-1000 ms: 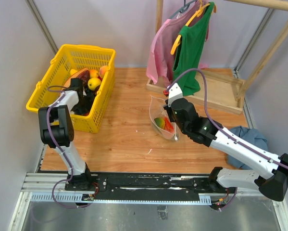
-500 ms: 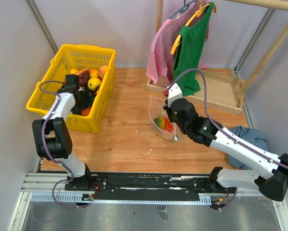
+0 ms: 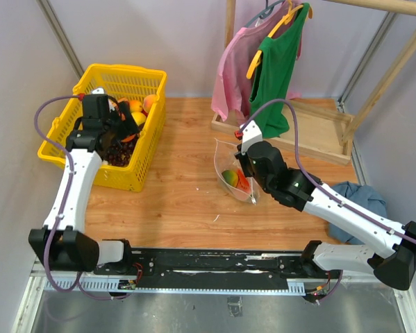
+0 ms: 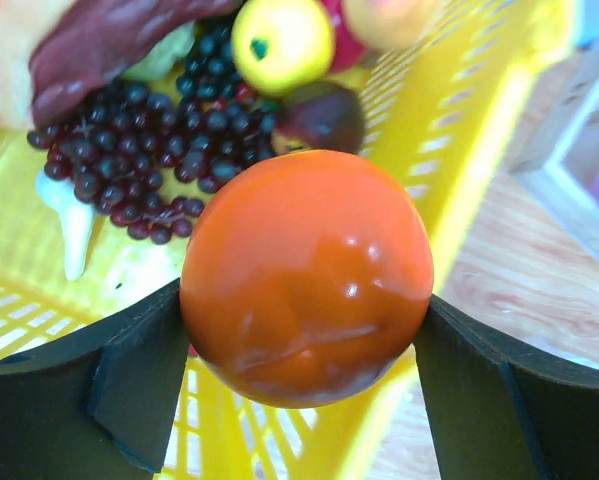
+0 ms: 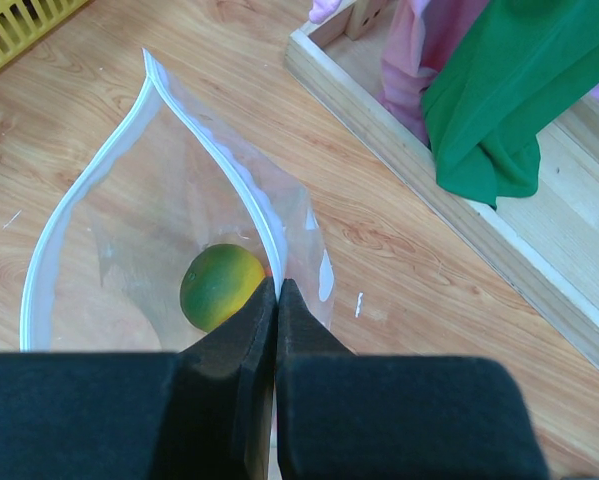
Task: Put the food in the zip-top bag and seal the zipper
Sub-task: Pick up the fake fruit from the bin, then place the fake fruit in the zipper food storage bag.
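My left gripper (image 3: 126, 119) is shut on an orange toy fruit (image 4: 307, 277), held above the yellow basket (image 3: 148, 132); the orange also shows in the top view (image 3: 128, 116). Dark purple grapes (image 4: 144, 145), a yellow lemon (image 4: 281, 43) and other fruit lie in the basket below. My right gripper (image 5: 277, 290) is shut on the whitish zipper strip (image 5: 254, 205) of the clear zip-top bag (image 3: 230, 161) and holds its mouth open. A green-yellow fruit (image 5: 222, 286) lies inside the bag; in the top view a red piece (image 3: 243, 182) shows beside it.
A wooden rack base (image 3: 319, 128) with pink (image 3: 232, 69) and green (image 3: 276, 66) garments on hangers stands at the back right. A blue cloth (image 3: 360, 198) lies at the right edge. Grey walls close in on both sides.
My left gripper has risen out of the basket holding the orange, and the left arm has stretched up and back. The right arm and the bag have stayed still.
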### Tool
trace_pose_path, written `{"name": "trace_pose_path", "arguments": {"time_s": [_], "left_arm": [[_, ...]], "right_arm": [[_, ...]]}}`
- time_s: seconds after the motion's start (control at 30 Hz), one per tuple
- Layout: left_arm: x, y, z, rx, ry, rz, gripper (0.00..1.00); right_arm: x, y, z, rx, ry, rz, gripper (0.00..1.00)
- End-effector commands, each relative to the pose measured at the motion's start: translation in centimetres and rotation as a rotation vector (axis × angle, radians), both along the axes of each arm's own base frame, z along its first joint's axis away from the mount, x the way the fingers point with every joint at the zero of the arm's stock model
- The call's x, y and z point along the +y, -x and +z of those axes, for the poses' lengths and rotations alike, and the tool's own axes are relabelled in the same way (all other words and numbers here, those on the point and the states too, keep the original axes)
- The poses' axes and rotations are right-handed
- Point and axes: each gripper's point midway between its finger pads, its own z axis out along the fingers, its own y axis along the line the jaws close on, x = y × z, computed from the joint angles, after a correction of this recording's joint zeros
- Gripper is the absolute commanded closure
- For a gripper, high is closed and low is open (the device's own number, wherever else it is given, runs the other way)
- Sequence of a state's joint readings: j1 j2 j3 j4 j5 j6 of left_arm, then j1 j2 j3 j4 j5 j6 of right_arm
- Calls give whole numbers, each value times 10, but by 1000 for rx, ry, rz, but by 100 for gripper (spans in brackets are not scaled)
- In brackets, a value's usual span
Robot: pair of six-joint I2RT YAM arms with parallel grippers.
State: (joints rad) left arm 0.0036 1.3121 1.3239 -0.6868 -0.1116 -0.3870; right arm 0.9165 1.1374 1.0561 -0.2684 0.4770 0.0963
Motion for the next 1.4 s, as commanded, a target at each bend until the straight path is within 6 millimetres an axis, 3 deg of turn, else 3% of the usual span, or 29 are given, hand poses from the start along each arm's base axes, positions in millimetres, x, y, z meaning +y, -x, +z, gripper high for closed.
{"name": "trace_pose_path", "arguments": {"time_s": [0.0, 0.17, 0.3, 0.53, 0.73, 0.9, 1.0, 1.17, 1.37], "left_arm": [[-17, 13, 57, -153, 25, -50, 66], [-52, 34, 93, -264, 88, -185, 67], [-92, 54, 112, -353, 174, -324, 67], [-170, 87, 118, -457, 295, -620, 67], [-241, 117, 104, -489, 329, -820, 67], [-287, 129, 96, -525, 322, -905, 67], [-304, 129, 90, -536, 331, -930, 65], [-326, 128, 64, -480, 303, -973, 62], [-328, 126, 18, -387, 217, -960, 57]], "right_arm": [[-1, -3, 13, -24, -27, 8, 99], [7, 2, 15, -15, -50, 58, 99], [11, 5, 19, -16, -81, 81, 99], [16, 7, 19, -7, -109, 100, 99], [17, 8, 19, -3, -119, 102, 99], [20, 11, 19, 6, -136, 119, 99], [22, 14, 20, 9, -155, 132, 99], [22, 15, 21, 9, -169, 134, 99], [20, 16, 22, 3, -181, 130, 99]]}}
